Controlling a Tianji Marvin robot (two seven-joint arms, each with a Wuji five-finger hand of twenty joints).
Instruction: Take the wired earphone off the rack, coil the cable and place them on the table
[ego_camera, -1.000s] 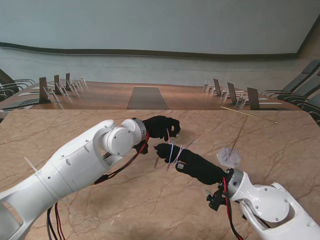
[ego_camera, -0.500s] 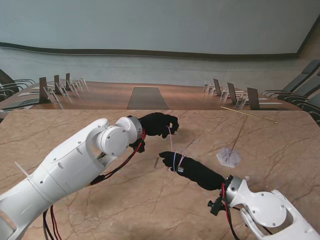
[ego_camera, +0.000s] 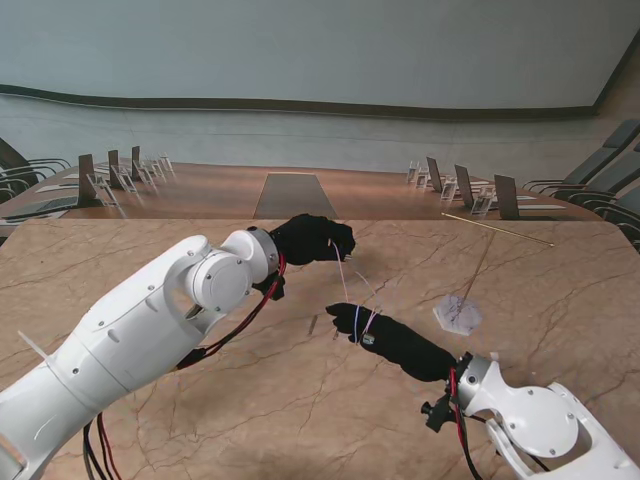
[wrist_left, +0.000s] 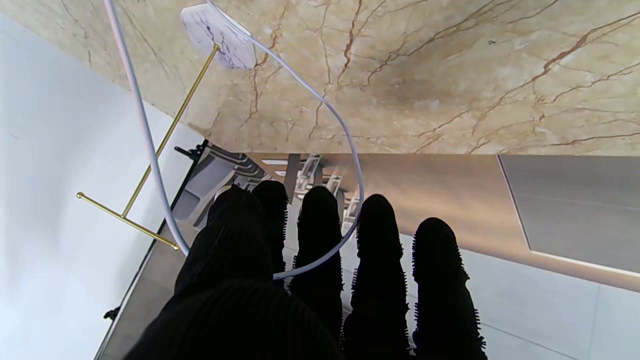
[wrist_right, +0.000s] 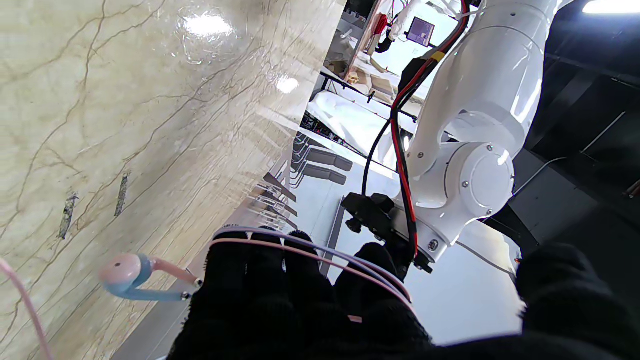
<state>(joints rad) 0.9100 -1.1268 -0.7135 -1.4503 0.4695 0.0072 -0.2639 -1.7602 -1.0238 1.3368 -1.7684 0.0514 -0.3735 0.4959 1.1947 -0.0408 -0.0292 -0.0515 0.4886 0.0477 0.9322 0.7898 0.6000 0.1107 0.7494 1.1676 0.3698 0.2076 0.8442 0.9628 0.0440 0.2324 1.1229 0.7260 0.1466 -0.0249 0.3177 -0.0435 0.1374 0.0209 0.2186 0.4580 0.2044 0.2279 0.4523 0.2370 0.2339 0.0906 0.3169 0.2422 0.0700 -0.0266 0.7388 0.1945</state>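
Marble table (ego_camera: 150, 250), conference room behind. Cable (ego_camera: 345, 278) hangs slack between hands, above the table. Left hand (ego_camera: 312, 240) pinches one end; right hand (ego_camera: 375, 332) wears the loops around its fingers (wrist_right: 260, 280), earbud (wrist_right: 125, 272) sticking out beside them. Rack (ego_camera: 458, 313) stands near, bare.

The worktop (ego_camera: 150, 250) looks like shiny, smooth stone with brown veins. Both hands wear black, fuzzy knit cloth: the left hand (ego_camera: 312, 240) and the right hand (ego_camera: 385, 335). The arms (ego_camera: 150, 330) are smooth, glossy white plastic. The earphone (wrist_right: 127, 280) is smooth pink and blue plastic. Its cable (wrist_left: 345, 150) looks thin and rubbery. The rack (wrist_left: 165, 140) is shiny gold metal.
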